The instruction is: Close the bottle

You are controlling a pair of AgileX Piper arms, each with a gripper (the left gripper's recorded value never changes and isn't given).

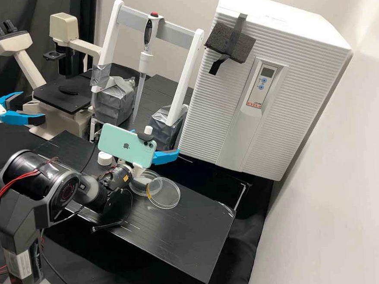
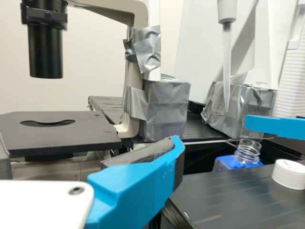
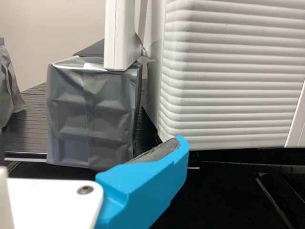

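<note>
Bottle open, white cap loose on the black bench
Nearest, the right gripper hangs close to the bottle with its blue fingers apart, holding nothing. The bottle stands uncapped behind the bench, cap just beside it. It looks like light clear plastic, probably tippy and a bit slick, so I'd steady the body below the neck and pinch the cap by its side. Farther back, the left gripper is spread and empty too, next to the microscope

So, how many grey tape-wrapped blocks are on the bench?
2. One block sits beside the microscope, the other beside the white ribbed cabinet. More may be hidden behind the arm.
</note>
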